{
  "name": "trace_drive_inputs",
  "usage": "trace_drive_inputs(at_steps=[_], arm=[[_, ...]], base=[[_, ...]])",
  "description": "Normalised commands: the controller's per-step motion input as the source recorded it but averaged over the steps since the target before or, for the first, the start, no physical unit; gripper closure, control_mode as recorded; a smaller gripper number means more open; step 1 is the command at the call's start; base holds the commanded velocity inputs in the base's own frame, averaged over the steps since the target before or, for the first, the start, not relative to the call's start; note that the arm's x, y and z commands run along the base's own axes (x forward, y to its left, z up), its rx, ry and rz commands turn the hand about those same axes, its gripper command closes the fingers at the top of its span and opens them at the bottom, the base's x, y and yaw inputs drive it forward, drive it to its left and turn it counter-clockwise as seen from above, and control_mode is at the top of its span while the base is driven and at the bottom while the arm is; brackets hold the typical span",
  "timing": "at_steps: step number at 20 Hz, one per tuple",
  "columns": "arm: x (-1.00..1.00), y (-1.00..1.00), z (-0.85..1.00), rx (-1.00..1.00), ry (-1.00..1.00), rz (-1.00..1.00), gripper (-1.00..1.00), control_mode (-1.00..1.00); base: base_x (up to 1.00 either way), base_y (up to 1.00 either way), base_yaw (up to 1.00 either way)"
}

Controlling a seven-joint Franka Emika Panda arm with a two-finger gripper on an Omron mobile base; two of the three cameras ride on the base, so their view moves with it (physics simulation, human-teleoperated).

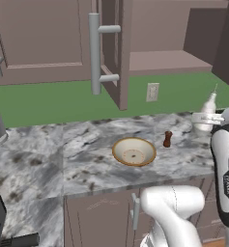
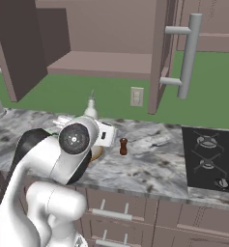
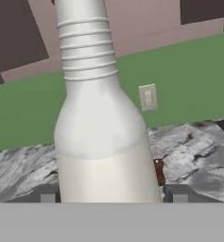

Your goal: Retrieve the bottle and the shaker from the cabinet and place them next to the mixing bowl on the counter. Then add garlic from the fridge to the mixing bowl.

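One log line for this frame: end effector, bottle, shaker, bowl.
end effector: closed around bottle | bottle: upright, over counter | shaker: on counter right of mixing bowl | cabinet door: open

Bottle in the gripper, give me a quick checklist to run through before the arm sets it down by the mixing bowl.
1. Bottle between the finger tips: ok; a firm grip, cannot tell.
2. Bottle upright: ok.
3. Shaker already standing on the counter beside the mixing bowl: ok.
4. Bare counter right of the shaker for the bottle: ok.
5. Bottle's base touching the counter: not yet, held above it.
6. Cabinet door hanging open above: not ok if the arm lifts.
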Motion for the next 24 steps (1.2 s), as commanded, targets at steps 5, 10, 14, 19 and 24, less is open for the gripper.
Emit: trace_drive_inputs(at_steps=[5,10,14,19,24], arm=[[0.03,0.0,-0.01,0.0,0.0,0.32,1.0,-1.0],[0.0,0.0,0.0,0.0,0.0,0.45,1.0,-1.0],[0.0,0.0,-0.02,0.0,0.0,0.48,1.0,-1.0],[-0.09,0.0,-0.32,0.0,-0.03,0.34,1.0,-1.0],[0.0,0.0,-0.68,0.01,0.0,0.07,1.0,-1.0]], base=[[0.0,0.0,0.0],[0.0,0.0,0.0],[0.0,0.0,0.0],[0.0,0.0,0.0],[0.0,0.0,0.0]])
